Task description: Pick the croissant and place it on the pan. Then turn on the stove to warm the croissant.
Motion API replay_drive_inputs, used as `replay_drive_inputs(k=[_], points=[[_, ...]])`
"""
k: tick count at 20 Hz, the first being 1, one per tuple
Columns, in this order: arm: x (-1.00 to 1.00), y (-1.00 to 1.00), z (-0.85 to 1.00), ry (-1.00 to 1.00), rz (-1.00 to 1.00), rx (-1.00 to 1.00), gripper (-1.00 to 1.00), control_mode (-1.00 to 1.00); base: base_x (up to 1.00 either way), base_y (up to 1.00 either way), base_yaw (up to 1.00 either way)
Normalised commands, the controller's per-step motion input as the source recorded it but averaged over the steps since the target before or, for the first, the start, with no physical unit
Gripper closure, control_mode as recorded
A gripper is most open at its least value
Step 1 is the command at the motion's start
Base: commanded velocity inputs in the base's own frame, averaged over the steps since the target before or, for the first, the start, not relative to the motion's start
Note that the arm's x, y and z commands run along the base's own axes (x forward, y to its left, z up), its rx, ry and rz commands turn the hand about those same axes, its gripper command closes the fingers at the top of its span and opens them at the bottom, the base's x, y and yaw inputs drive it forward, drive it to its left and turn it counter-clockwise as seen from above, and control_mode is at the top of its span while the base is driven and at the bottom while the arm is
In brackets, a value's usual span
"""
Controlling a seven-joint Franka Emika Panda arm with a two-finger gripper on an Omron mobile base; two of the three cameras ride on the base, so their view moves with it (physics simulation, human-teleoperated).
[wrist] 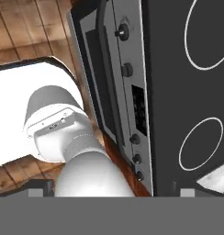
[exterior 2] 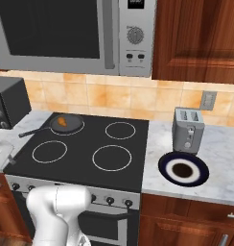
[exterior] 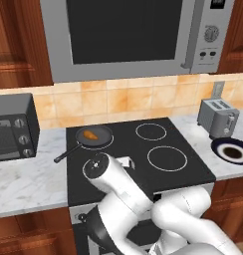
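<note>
1. Sitting in the pan [exterior: 95, 136], the croissant [exterior: 90, 134] is a small orange-brown oblong lump, way smaller than the pan's bowl, lying a bit left of center in the left base view. From the right base view it [exterior 2: 63, 121] reads as a tiny orange smear inside the dark round pan [exterior 2: 67, 124].
2. The pan is small, round and black, parked on the back-left white ring of the stove [exterior: 168, 137]. Its long thin black handle sticks out toward the front left and crosses the edge of the cooktop onto the marble counter [exterior: 29, 179].
3. Stove itself is black glass with four white ring burners. The silver front panel with small black knobs [exterior 2: 109, 200] shows in the right base view, and the hand view looks along that same panel [wrist: 127, 92] from the side with the knobs in a row.
4. The gripper [wrist: 111, 192] has its two grey tips spread as wide as they go at the bottom of the hand view, nothing between them, holding nothing.
5. Other stuff around: grey toaster [exterior 2: 188, 129] on the right counter, dark plate with a white ring inside just in front of it, toaster oven [exterior: 13, 127] on the left, microwave [exterior: 123, 35] above the stove.
</note>
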Motion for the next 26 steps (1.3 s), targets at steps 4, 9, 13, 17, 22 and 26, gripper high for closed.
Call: replay_drive_inputs(k=[4, 9, 13, 17, 22, 26], points=[[-0.01, 0.41, -0.27, 0.0, 0.12, -0.29, -1.0, -1.0, 0.0, 0.0, 0.0], [-0.34, 0.06, -0.27, -0.07, 0.17, -0.2, -1.0, -1.0, 0.0, 0.0, 0.0], [-0.2, 0.0, -0.3, -0.01, 0.14, -0.08, -1.0, -1.0, 0.0, 0.0, 0.0], [0.0, 0.0, -0.27, 0.01, 0.17, -0.12, -1.0, -1.0, 0.0, 0.0, 0.0], [0.0, 0.0, -0.14, 0.02, 0.2, -0.14, -1.0, -1.0, 0.0, 0.0, 0.0], [-0.01, 0.0, -0.07, 0.0, 0.22, -0.15, -1.0, -1.0, 0.0, 0.0, 0.0]])
